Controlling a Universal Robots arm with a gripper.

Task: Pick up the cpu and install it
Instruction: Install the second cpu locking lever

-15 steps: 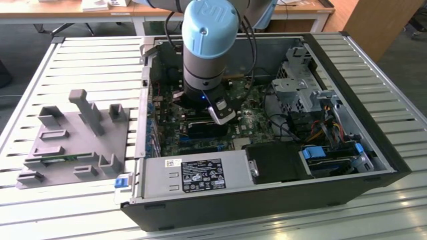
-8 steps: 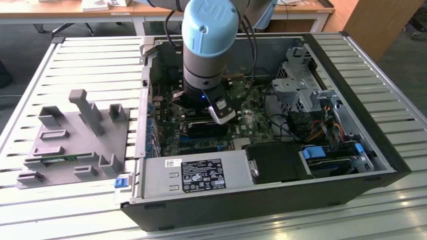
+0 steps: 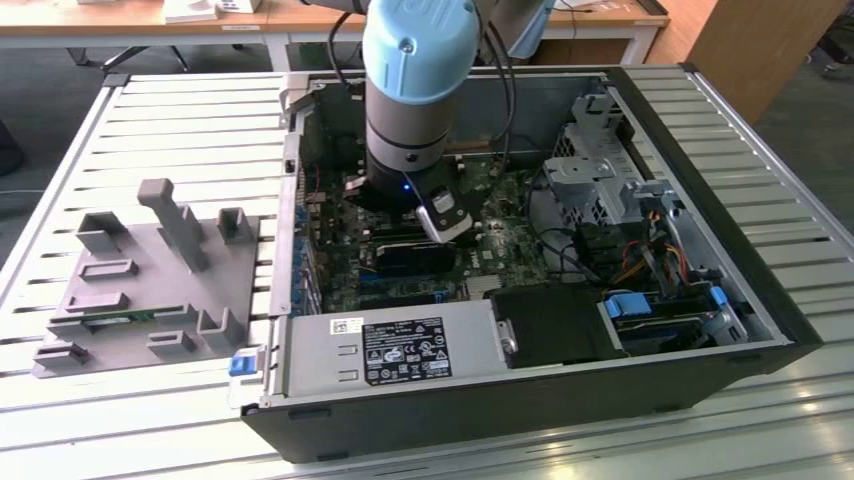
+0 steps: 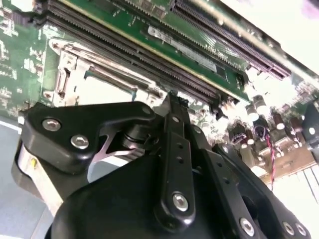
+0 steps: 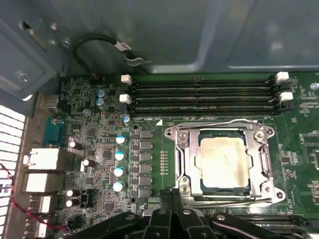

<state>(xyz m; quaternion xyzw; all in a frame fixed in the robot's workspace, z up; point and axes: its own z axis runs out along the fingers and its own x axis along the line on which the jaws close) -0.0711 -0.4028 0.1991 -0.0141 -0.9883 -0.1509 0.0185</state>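
The cpu (image 5: 223,163) is sitting in its socket (image 5: 222,162) at the lower right of the first wrist view; the gripper (image 5: 172,219) is hovering just below, and it is shut on nothing

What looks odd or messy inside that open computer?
The cpu sitting in its socket on the motherboard has a blotchy, smeared metal top in the first wrist view. It lies square within the metal frame; nothing else stands out.

The cpu (image 5: 223,161), a flat square chip with a dull silver top, lies level inside the motherboard's metal socket frame (image 5: 182,149), seated
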